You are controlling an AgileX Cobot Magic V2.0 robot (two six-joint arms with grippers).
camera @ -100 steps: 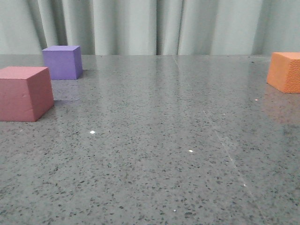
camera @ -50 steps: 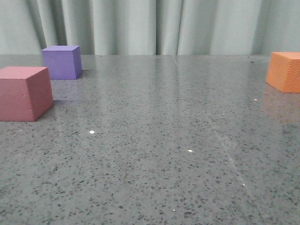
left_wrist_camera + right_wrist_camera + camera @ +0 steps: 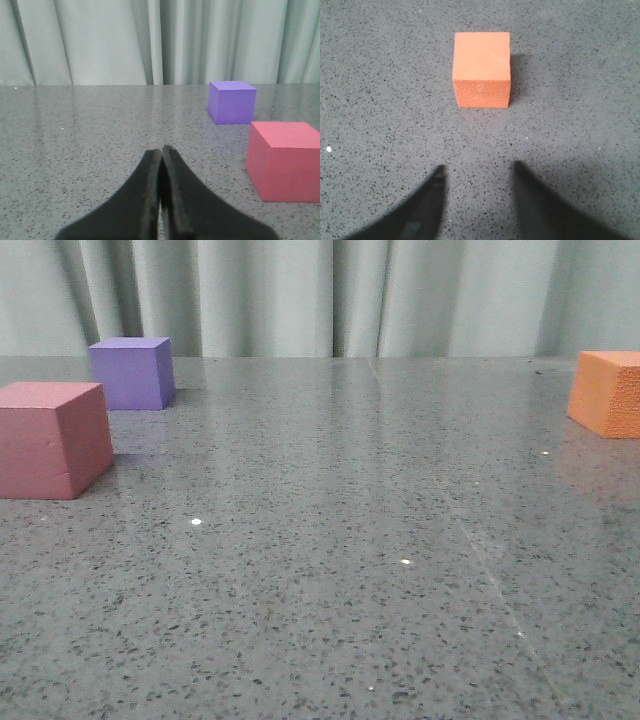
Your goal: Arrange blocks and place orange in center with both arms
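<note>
The orange cube (image 3: 607, 392) sits at the far right edge of the grey table in the front view. In the right wrist view the orange cube (image 3: 482, 69) lies ahead of my open right gripper (image 3: 479, 169), apart from it. The purple cube (image 3: 132, 372) stands at the back left. The pink-red cube (image 3: 52, 438) stands in front of it at the left edge. In the left wrist view my left gripper (image 3: 161, 150) is shut and empty, with the purple cube (image 3: 231, 101) and the pink-red cube (image 3: 286, 160) off to one side. Neither gripper shows in the front view.
A pale pleated curtain (image 3: 320, 295) hangs behind the speckled grey table (image 3: 330, 540). Small white specks lie on the tabletop.
The orange cube has not moved in the front view. The pink-red and purple cubes have not moved.
</note>
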